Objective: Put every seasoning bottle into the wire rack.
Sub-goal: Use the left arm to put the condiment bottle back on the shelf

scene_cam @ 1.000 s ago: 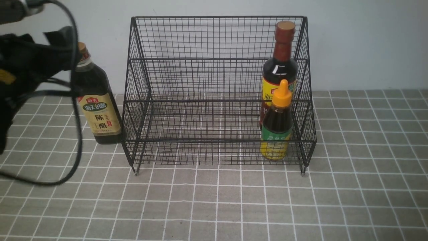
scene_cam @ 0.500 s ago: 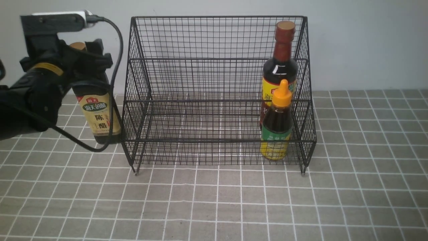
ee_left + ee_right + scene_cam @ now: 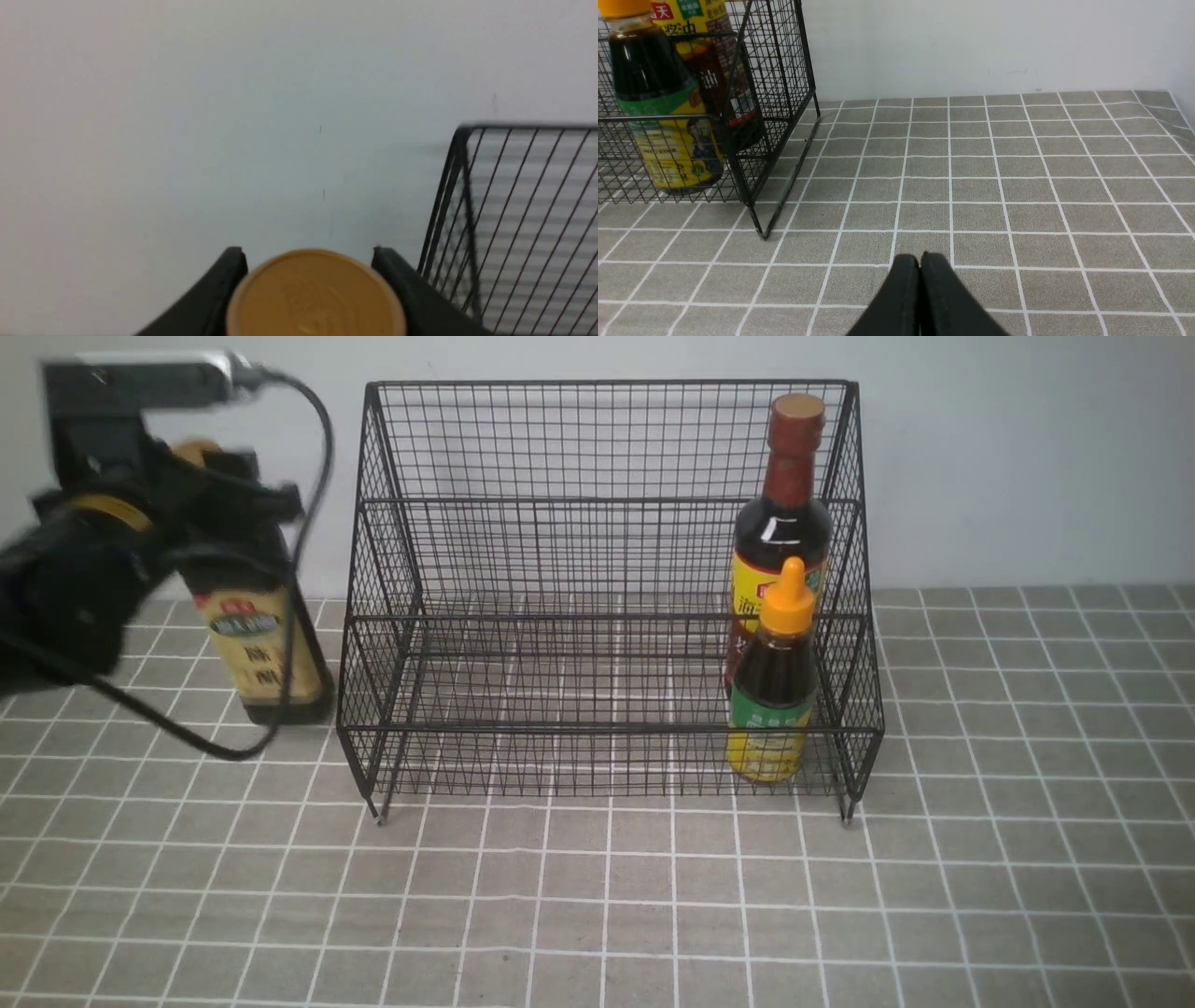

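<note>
A tall bottle of dark liquid with a gold cap and tan label (image 3: 254, 649) is standing just outside the left wall of a large black wire-mesh stepped rack (image 3: 607, 384), and the robot's left gripper (image 3: 308, 256) is clamping around its neck, 1 black finger (image 3: 231, 266) on each side of the gold cap in the left wrist view. Compared with half a second ago, this bottle is showing blurred and sitting slightly higher and further from the rack, with its top leaning away from the mesh. This suggests the grip is now taking hold and the lift is beginning. The blur is hiding whether its base is touching the grey tiled tabletop (image 3: 653, 896) or already clear of it. A black cable (image 3: 313, 425) is looping from the left arm beside the bottle. The other 2 bottles are unchanged inside the rack at its right end: a tall one with a brown-red neck and yellow-red label (image 3: 780, 537) at the back of the rack's floor, and a small one with an orange nozzle cap and green-yellow label (image 3: 773, 695) in front of it on the same level. The right gripper (image 3: 920, 261) is pressing its fingers together around nothing, above bare tabletop to the right of the rack. With 2 of 3 bottles placed, this lift is likely starting the last transfer, and the bottle will probably need to rise over the rack's low front edge.
</note>
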Robot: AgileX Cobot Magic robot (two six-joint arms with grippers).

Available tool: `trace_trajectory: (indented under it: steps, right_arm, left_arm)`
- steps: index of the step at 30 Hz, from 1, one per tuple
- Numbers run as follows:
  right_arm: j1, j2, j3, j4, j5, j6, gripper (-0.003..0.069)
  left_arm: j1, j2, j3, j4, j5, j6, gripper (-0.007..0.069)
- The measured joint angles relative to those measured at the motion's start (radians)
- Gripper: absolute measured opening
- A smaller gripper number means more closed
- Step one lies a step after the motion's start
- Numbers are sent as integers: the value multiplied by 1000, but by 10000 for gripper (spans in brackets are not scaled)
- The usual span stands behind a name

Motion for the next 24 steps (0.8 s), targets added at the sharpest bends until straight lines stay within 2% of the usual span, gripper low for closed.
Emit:
trace_trajectory:
  steps: [6,11,18,24]
  right_arm:
    - [0,0,0,0,0,0,-13]
    - [0,0,0,0,0,0,-13]
    - [0,0,0,0,0,0,-13]
    - [0,0,0,0,0,0,-13]
  left_arm:
    - [-10,-170,-50,1,28,3,302]
    - [-79,-220,-136,19,40,8,302]
    - [-209,-163,-270,23,73,18,302]
    - [-238,-29,-346,18,77,35,302]
